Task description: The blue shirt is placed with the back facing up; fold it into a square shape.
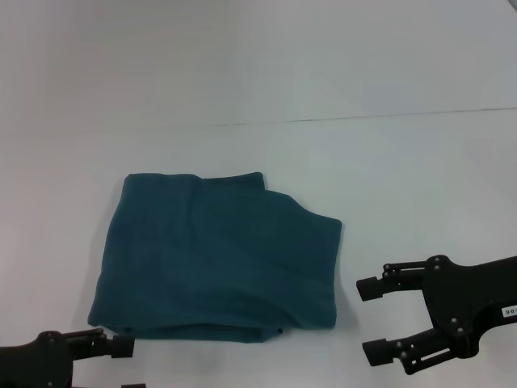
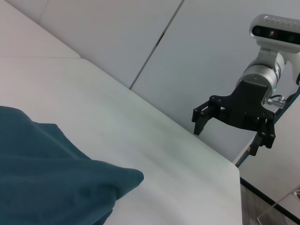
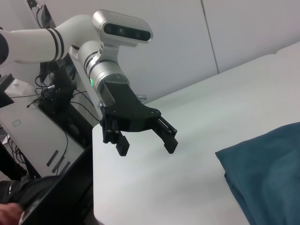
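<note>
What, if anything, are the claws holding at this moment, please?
Nothing: the left claw and right claw are open, clear of the folded blue shirt.

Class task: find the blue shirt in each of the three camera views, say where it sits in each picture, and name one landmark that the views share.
Head view: the blue shirt lies folded at centre-left on the white table.
Left wrist view: its folded corner fills the lower left, with the right gripper open beyond.
Right wrist view: one corner shows at the lower right, with the left gripper open.
Shared landmark: the white table.
</note>
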Controlling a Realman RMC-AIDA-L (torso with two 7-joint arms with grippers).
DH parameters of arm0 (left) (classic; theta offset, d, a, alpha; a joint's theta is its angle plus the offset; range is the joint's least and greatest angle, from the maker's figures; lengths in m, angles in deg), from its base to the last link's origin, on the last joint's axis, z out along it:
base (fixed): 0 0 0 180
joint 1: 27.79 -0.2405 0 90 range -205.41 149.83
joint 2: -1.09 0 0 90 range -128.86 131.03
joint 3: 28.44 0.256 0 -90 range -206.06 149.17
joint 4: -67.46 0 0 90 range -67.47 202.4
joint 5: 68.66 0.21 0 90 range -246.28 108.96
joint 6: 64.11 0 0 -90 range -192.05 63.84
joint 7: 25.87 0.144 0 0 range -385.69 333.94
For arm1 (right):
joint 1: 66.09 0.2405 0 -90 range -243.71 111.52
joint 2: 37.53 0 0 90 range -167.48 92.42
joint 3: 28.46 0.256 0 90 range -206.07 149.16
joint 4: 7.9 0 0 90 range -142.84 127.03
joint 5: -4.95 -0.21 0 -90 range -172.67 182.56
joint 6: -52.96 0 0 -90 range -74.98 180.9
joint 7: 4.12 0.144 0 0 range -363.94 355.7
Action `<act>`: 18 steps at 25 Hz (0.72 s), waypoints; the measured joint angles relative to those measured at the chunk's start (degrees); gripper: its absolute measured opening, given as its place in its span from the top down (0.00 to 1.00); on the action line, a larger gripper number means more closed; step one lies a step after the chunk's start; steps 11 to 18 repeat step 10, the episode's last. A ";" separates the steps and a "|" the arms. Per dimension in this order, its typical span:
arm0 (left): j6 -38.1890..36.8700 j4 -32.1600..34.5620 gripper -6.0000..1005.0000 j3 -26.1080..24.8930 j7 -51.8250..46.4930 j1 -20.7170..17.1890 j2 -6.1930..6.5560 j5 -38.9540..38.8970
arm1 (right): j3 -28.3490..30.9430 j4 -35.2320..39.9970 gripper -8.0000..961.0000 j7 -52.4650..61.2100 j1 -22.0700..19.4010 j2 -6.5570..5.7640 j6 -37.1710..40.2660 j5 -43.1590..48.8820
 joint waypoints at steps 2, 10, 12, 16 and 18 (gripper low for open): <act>0.00 0.00 0.09 0.00 0.00 0.04 0.00 0.00 | 0.00 0.00 0.03 0.00 -0.01 0.01 -0.01 0.00; 0.03 0.00 0.09 0.00 0.00 0.11 0.00 0.00 | 0.01 0.00 0.03 -0.05 -0.02 0.03 -0.01 0.00; 0.03 0.00 0.09 0.00 0.00 0.11 0.00 0.00 | 0.01 0.00 0.03 -0.05 -0.02 0.03 -0.01 0.00; 0.03 0.00 0.09 0.00 0.00 0.11 0.00 0.00 | 0.01 0.00 0.03 -0.05 -0.02 0.03 -0.01 0.00; 0.03 0.00 0.09 0.00 0.00 0.11 0.00 0.00 | 0.01 0.00 0.03 -0.05 -0.02 0.03 -0.01 0.00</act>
